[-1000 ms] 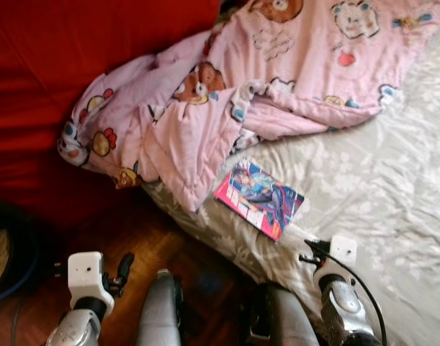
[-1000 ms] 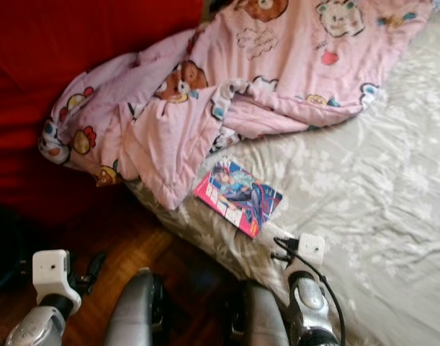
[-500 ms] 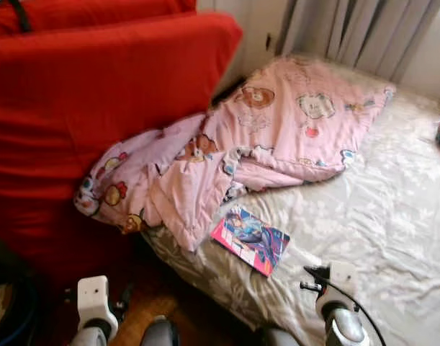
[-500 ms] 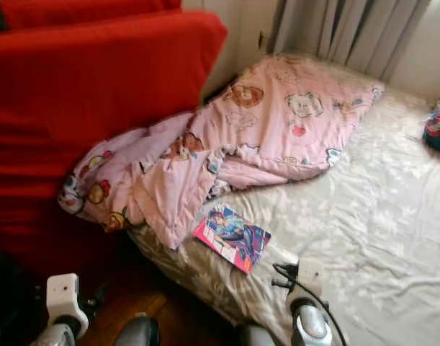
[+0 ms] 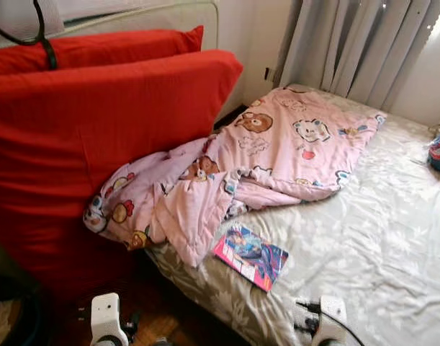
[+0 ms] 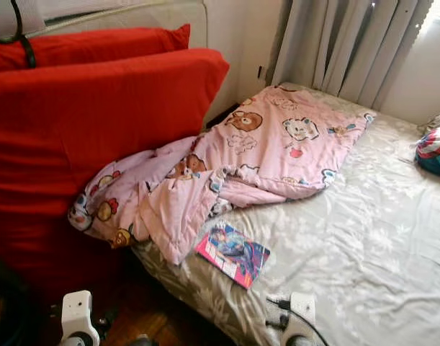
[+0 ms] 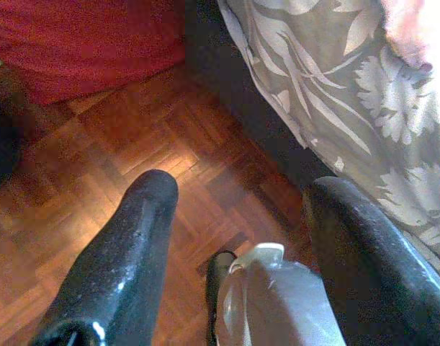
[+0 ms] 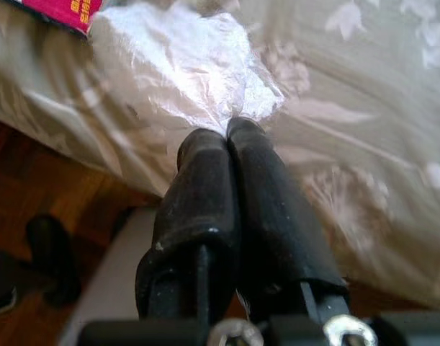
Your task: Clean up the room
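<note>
- The right tool (image 8: pixel 230 140) is closed with nothing in it, low at the bed (image 5: pixel 378 238) edge.
- The book (image 5: pixel 250 255) lies just ahead of it; open first, then approach flat.
- The left tool (image 7: pixel 234 238) hangs wide open and empty above the floor (image 7: pixel 97 144).

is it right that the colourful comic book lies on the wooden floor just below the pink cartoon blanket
Not quite. The colourful comic book lies on the bed's pale floral sheet, near its edge, not on the wooden floor. It does sit just below the pink cartoon blanket. The left eye view shows this.
</note>
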{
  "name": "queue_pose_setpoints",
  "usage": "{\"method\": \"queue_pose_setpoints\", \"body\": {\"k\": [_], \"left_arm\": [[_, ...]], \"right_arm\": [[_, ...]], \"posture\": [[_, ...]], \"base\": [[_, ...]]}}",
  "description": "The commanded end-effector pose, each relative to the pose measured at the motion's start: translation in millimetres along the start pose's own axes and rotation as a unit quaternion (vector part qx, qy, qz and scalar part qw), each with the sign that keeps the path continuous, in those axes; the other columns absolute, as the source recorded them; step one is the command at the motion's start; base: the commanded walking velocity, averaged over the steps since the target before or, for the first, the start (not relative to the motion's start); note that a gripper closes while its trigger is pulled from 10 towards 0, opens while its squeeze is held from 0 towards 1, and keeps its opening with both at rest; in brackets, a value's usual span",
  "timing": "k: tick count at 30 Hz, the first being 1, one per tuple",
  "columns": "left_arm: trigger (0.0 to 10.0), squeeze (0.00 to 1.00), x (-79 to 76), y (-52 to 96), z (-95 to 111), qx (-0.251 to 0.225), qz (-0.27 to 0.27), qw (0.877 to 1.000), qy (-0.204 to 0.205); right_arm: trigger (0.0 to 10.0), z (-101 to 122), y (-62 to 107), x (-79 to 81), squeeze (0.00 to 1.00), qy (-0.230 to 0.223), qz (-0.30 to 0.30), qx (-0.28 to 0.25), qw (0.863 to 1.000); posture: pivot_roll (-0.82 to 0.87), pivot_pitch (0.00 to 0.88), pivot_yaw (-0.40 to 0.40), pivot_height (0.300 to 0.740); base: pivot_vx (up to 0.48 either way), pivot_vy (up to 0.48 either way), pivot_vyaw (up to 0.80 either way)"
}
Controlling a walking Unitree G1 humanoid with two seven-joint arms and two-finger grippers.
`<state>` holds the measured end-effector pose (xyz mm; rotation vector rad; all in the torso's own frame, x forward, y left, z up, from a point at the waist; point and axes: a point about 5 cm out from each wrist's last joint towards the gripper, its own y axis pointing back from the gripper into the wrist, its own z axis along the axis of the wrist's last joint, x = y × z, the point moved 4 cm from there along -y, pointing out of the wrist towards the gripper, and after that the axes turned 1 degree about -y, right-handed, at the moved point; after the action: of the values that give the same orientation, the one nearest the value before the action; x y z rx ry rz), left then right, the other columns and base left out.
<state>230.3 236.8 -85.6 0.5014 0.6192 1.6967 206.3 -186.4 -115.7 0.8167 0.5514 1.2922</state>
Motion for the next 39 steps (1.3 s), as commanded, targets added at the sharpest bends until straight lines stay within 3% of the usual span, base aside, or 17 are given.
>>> {"method": "queue_pose_setpoints", "body": {"k": [1,10,18,30,32,39], "left_arm": [[10.0,0.00,-2.6,-1.4,-2,0.012,-0.004,1.000,-0.012],[10.0,0.00,-1.4,-3.8,-3,0.038,-0.009,0.998,-0.040],[10.0,0.00,6.3,-2.1,-8,0.053,0.005,0.998,-0.038],[10.0,0.00,0.7,1.5,-21,0.073,-0.017,0.995,-0.069],[10.0,0.00,0.1,3.0,-25,0.074,-0.015,0.995,-0.066],[10.0,0.00,0.3,5.2,-30,0.080,-0.020,0.994,-0.067]], "right_arm": [[10.0,1,0.0,-5.6,0.00,0.000,-0.006,0.004,1.000],[10.0,9,-3.0,-3.1,0.00,-0.006,-0.014,0.009,1.000],[10.0,2,-2.2,-2.6,0.00,-0.005,-0.020,0.024,0.999],[10.0,-8,-0.6,5.6,0.00,0.004,-0.008,0.034,0.999],[10.0,-14,0.7,7.5,0.00,0.035,0.001,0.041,0.999],[10.0,-22,2.9,3.6,0.00,0.033,0.000,0.046,0.998]], "posture": [[0.05,0.000,-0.063,0.740],[0.04,0.000,-0.062,0.740],[0.06,0.000,-0.061,0.740],[0.05,0.000,-0.041,0.740],[0.06,0.000,-0.053,0.740],[0.06,0.000,-0.048,0.740]], "base": [[0.000,0.000,0.00],[0.000,0.000,0.00],[0.000,0.000,0.00],[0.000,0.000,0.00],[0.000,0.000,0.80],[0.000,0.000,0.80]]}}
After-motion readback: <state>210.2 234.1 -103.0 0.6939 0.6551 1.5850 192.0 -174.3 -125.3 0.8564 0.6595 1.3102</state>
